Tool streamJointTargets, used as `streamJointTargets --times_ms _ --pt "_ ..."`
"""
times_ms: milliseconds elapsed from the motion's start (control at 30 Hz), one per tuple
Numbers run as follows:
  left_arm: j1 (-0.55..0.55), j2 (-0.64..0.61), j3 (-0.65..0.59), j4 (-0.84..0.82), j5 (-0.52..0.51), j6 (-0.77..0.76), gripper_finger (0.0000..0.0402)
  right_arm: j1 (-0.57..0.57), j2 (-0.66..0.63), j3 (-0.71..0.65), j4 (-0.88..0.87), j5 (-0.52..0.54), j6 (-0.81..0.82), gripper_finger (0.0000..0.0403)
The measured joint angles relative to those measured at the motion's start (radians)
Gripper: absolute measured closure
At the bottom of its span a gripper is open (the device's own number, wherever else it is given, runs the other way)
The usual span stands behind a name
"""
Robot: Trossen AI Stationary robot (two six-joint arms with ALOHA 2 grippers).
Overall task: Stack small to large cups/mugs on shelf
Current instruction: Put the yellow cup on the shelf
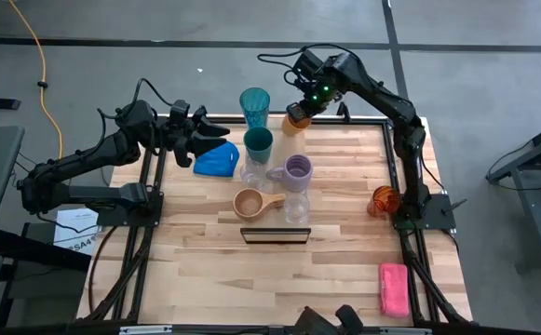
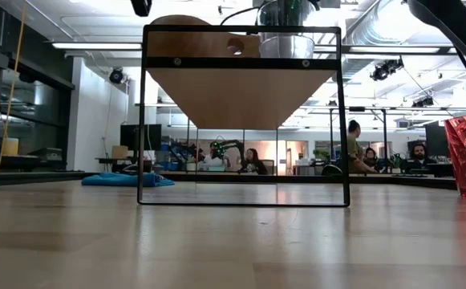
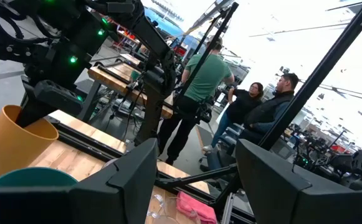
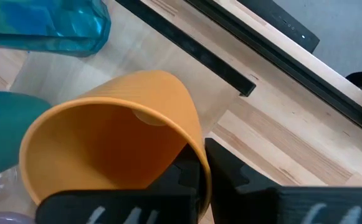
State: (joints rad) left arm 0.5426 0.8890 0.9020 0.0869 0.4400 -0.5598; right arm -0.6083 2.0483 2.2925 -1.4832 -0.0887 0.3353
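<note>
My right gripper (image 1: 303, 110) is shut on the orange cup (image 1: 295, 120) near the table's far edge, right of the tall teal tumbler (image 1: 254, 106). The dark green cup (image 1: 258, 144), lavender mug (image 1: 296, 172), tan mug (image 1: 251, 203) and two clear glasses (image 1: 251, 175) (image 1: 296, 210) stand in a group on the shelf (image 2: 241, 96), whose black frame (image 1: 275, 234) shows at its near end. The red cup (image 1: 383, 200) stands at the table's right edge. My left gripper (image 1: 216, 133) is open and empty above the blue cloth (image 1: 216, 161). My right gripper holds the orange cup by its rim wall (image 4: 196, 163), one finger inside the mouth and one (image 4: 243, 180) outside. The fingers come from above, slanting down. The cup is tilted, its mouth toward the wrist; its base is clear of the table.
A pink sponge (image 1: 393, 288) lies at the near right corner. Black rails (image 4: 218, 62) run along the table's far edge. People stand and sit in the room beyond the table (image 3: 202, 93).
</note>
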Motion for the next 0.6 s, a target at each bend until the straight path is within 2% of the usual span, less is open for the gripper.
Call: streamJointTargets --times_ms 600 --pt "0.000 0.000 0.000 0.000 0.000 -0.021 0.0195 0.000 0.000 0.000 0.036 0.010 0.004 0.0402"
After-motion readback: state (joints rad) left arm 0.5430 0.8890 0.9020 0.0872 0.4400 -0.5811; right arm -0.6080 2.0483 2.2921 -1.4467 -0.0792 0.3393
